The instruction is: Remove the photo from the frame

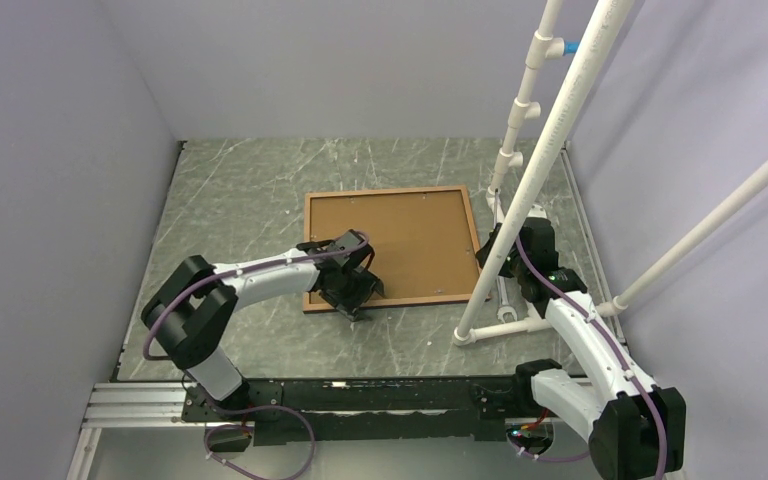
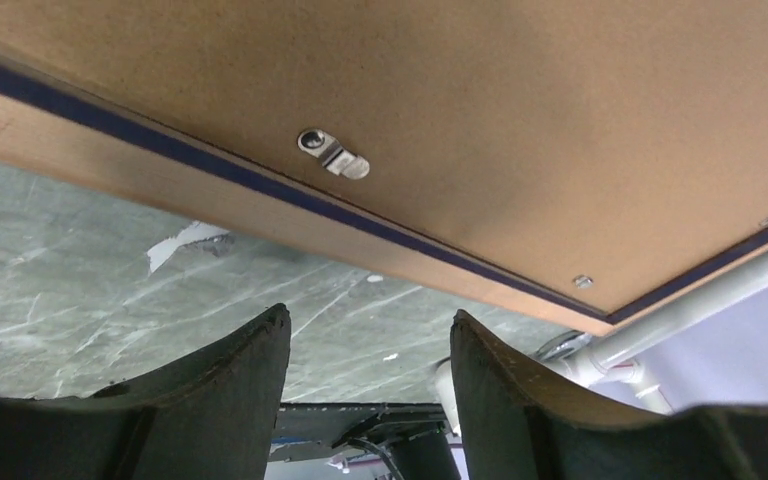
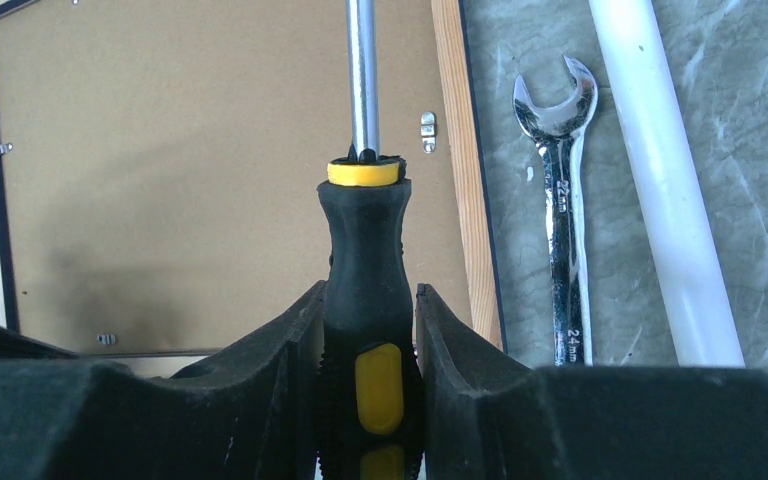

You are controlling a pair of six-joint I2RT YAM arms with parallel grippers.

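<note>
The frame point(image 1: 307, 250) lies face down on the table, its light brown rim edging a brown back board point(image 1: 420, 240); the photo's printed side is hidden. In the left wrist view a navy strip runs between the rim point(image 2: 260, 215) and the board, and a small metal turn clip point(image 2: 335, 155) sits on the board. My left gripper point(image 1: 358, 303) hovers at the frame's near edge by its left corner, open point(image 2: 368, 318) with nothing between the fingers. My right gripper point(image 3: 365, 300), at the frame's right edge point(image 1: 495, 250), is shut on a black-and-yellow screwdriver point(image 3: 364, 250) whose shaft points over the board.
A silver wrench point(image 3: 563, 200) lies on the table just right of the frame, beside a white PVC pipe point(image 3: 660, 180). The pipe stand point(image 1: 540, 170) rises over the right side. Another clip point(image 3: 427, 131) sits near the frame's right rim. Pale lavender walls enclose the table.
</note>
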